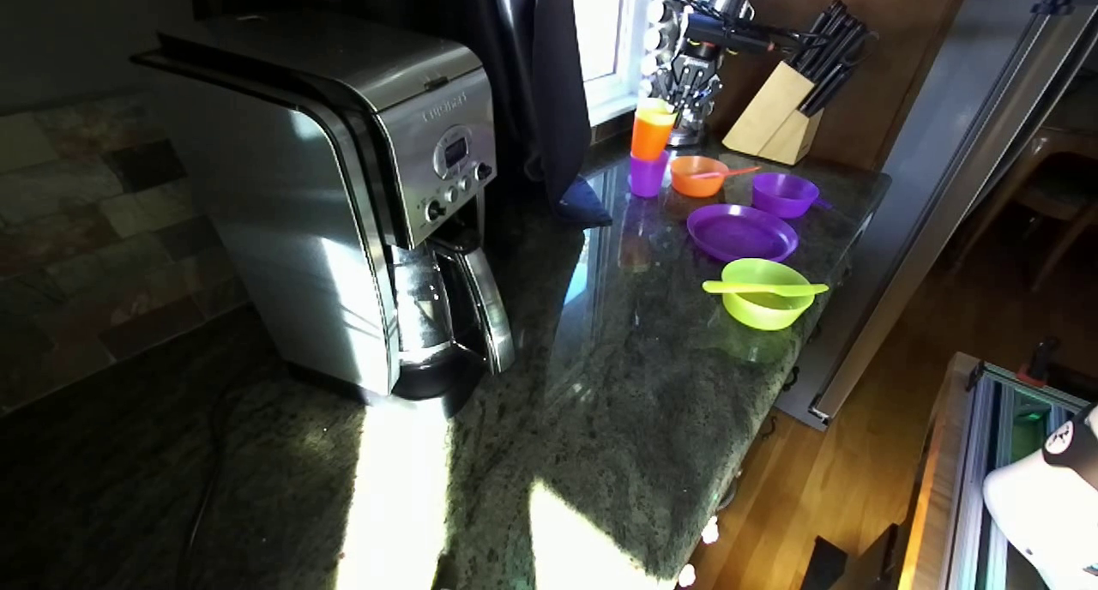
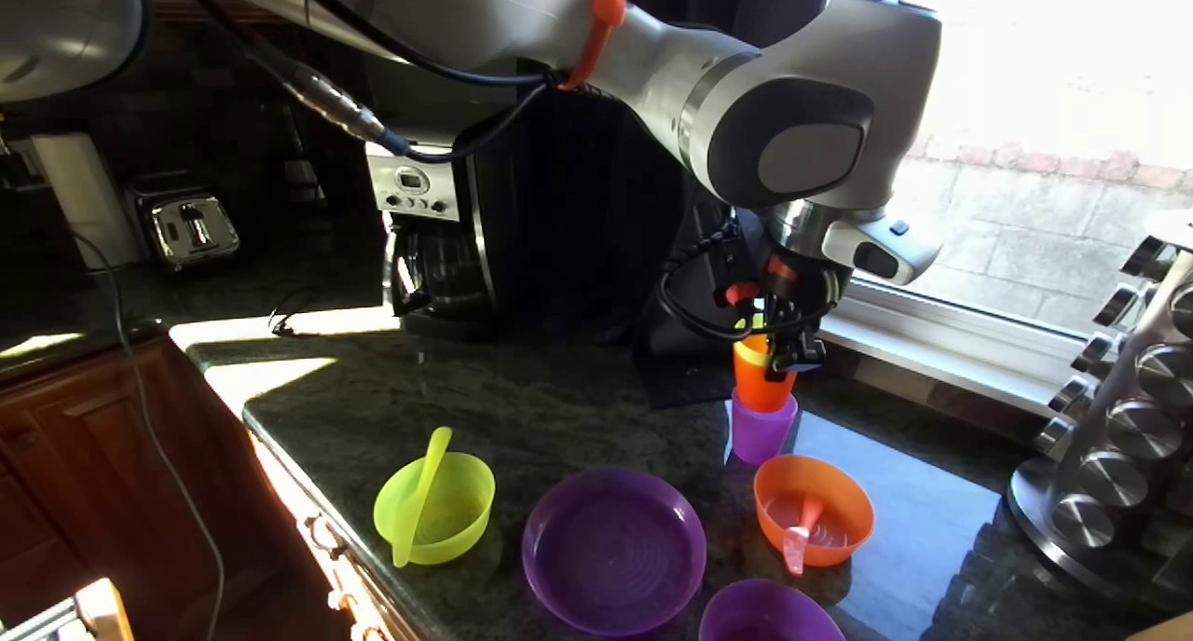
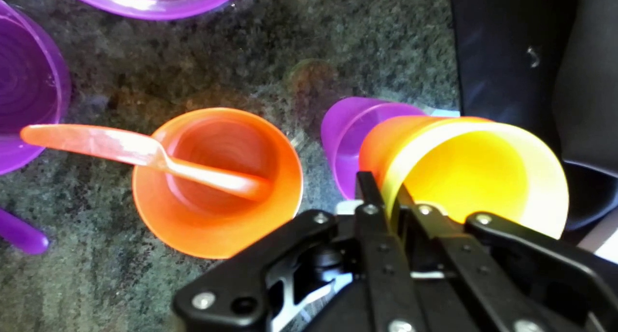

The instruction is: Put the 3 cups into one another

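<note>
The gripper (image 3: 386, 185) is clamped across the walls of the orange cup (image 2: 760, 380) and of the lime green cup (image 3: 483, 165) that appears nested in it, one finger inside the mouth and one outside — a hold presumably chosen to leave the base free for insertion. The pair is at the mouth of the purple cup (image 1: 648, 176), which stands upright on the counter (image 1: 635, 384) as apparent receiver — whether the orange base has entered cannot be confirmed, so early release could topple the stack.

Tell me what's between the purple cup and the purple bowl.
The orange bowl, an orange knife propped in it, lies between the purple cup and the purple bowl in the wrist view.
</note>
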Controlling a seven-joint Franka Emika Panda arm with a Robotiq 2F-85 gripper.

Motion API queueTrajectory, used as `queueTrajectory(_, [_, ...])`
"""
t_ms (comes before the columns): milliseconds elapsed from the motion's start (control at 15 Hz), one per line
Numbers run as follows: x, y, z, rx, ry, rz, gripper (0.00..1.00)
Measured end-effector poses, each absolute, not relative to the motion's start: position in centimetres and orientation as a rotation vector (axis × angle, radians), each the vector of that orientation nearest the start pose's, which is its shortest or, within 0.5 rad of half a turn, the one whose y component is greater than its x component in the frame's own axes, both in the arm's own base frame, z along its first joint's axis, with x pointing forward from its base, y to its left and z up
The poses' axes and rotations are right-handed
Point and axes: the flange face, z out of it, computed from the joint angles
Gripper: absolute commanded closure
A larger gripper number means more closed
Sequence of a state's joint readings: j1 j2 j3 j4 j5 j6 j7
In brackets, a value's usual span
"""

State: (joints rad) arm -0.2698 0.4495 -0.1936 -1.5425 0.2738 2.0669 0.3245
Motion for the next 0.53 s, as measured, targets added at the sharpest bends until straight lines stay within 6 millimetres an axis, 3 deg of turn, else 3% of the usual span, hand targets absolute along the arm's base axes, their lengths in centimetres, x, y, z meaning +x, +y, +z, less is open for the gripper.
queueTrajectory(533, [63.7, -26.4, 38.1, -2.708, 1.238, 0.044, 0.98])
